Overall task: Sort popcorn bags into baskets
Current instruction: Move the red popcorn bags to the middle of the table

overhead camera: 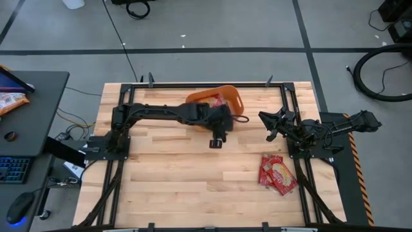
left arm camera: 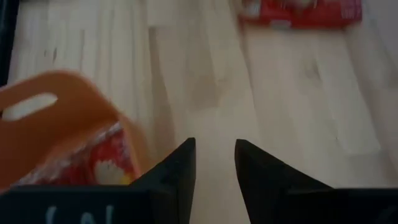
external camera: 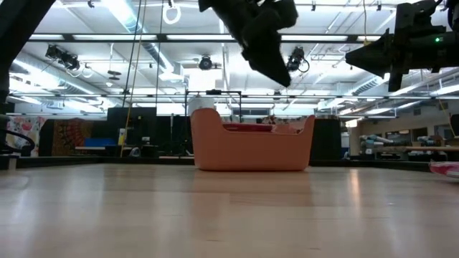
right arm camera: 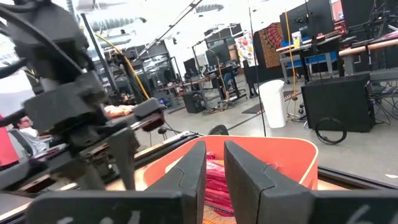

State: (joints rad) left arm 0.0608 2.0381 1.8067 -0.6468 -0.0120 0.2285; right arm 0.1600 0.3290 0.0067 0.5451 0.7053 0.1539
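The orange tub [overhead camera: 226, 96] stands at the table's far middle with red popcorn bags [overhead camera: 217, 100] inside; the bags also show over its rim in the low view [external camera: 258, 127]. A pile of several red popcorn bags [overhead camera: 277, 173] lies flat on the table at the near right. My left gripper [overhead camera: 217, 140] hangs in the air just on the near side of the tub, fingers a little apart and empty [left arm camera: 214, 155]. My right gripper [overhead camera: 269, 120] waits in the air right of the tub, pointing at it, with a narrow gap between its fingers [right arm camera: 214, 155] and nothing in them.
Black frame rails [overhead camera: 212, 84] run along the table's far edge and down both sides by the arm bases. Bare wood [overhead camera: 180, 174] lies between the tub and the near edge. A desk with a keyboard [overhead camera: 13, 169] stands left of the table.
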